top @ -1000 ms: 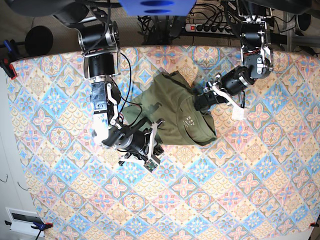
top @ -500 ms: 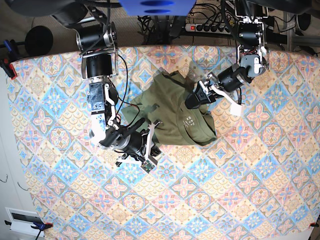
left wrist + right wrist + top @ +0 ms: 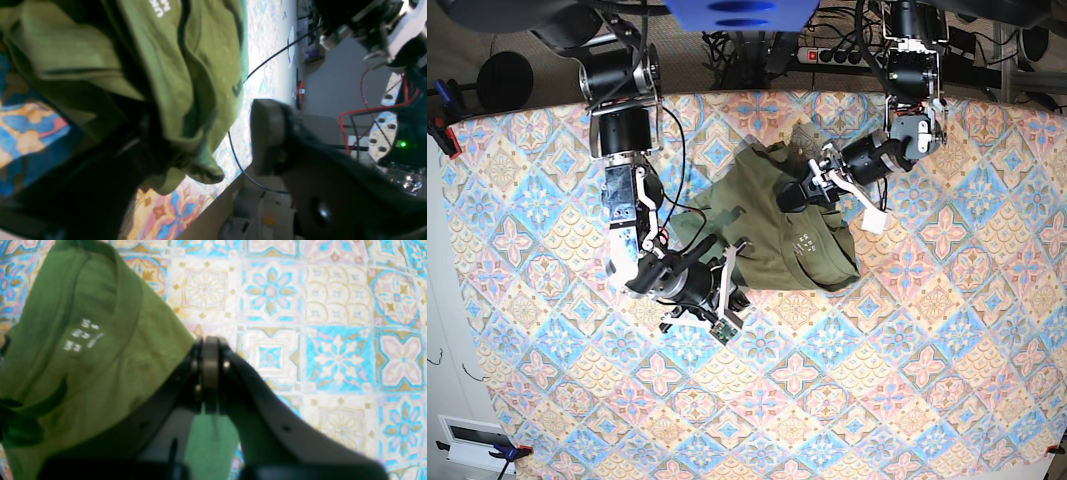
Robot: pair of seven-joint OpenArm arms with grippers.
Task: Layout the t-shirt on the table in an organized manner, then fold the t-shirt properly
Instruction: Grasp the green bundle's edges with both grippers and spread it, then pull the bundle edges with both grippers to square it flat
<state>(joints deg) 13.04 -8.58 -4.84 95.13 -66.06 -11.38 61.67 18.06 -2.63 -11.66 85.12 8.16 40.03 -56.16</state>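
A table (image 3: 907, 400) covered in blue, pink and cream floral tiles fills the overhead view, with cables and a power strip (image 3: 842, 55) beyond its far edge. The olive-green t-shirt (image 3: 777, 225) lies bunched near that far edge. The left gripper (image 3: 799, 192) sits at the t-shirt's upper fold, fingers spread around cloth. The right gripper (image 3: 210, 373), pressed together, rests at the t-shirt's near-left hem. Bare patterned cloth stretches wide below the t-shirt.

Right tool (image 3: 210, 373) pinched tight, arm bent low; left tool (image 3: 799, 190) jaws apart, arm reaching inward from far edge.
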